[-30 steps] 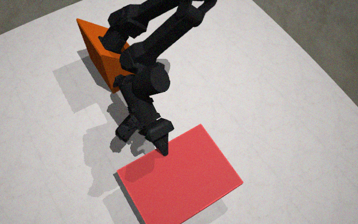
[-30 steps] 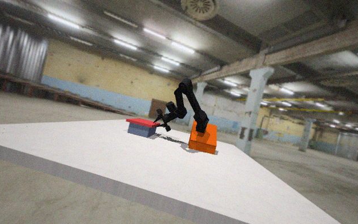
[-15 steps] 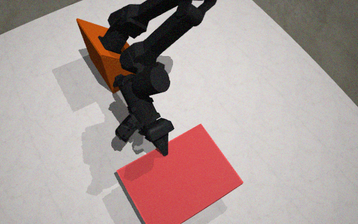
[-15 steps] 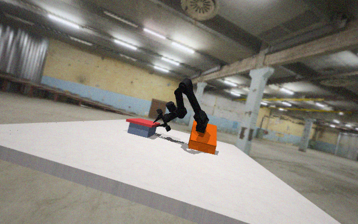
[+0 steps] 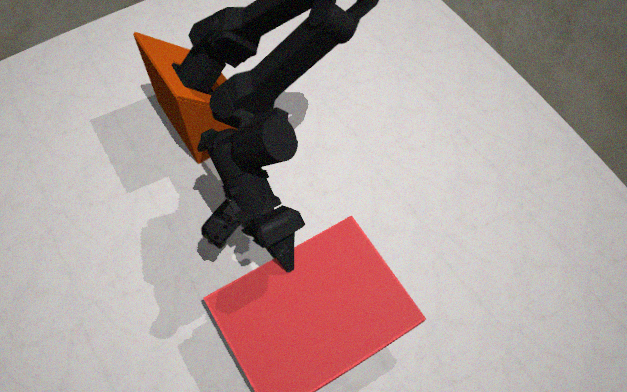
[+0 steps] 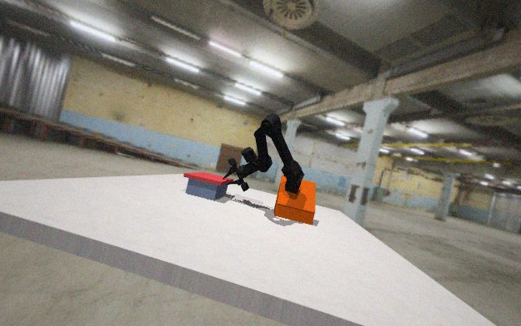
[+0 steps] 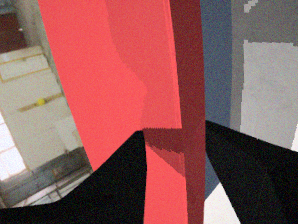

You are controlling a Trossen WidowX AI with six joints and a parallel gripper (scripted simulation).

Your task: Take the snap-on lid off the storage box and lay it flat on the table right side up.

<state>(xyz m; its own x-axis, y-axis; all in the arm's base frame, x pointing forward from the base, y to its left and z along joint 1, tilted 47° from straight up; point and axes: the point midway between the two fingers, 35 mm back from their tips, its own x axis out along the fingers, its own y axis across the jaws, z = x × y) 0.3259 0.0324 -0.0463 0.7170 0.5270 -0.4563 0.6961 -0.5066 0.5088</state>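
A red lid lies flat on top of the blue-grey storage box and overhangs its walls. The box stands on the table and is hidden under the lid in the top view. My gripper is shut on the lid's edge on the side facing the arm. One finger rests on the lid's top face. The other is below the overhanging edge, beside the box wall, and its tip is hidden in the top view.
The arm stands on an orange block on the white table. The arm reaches over the table between this block and the box. The table's edges show in the top and exterior views.
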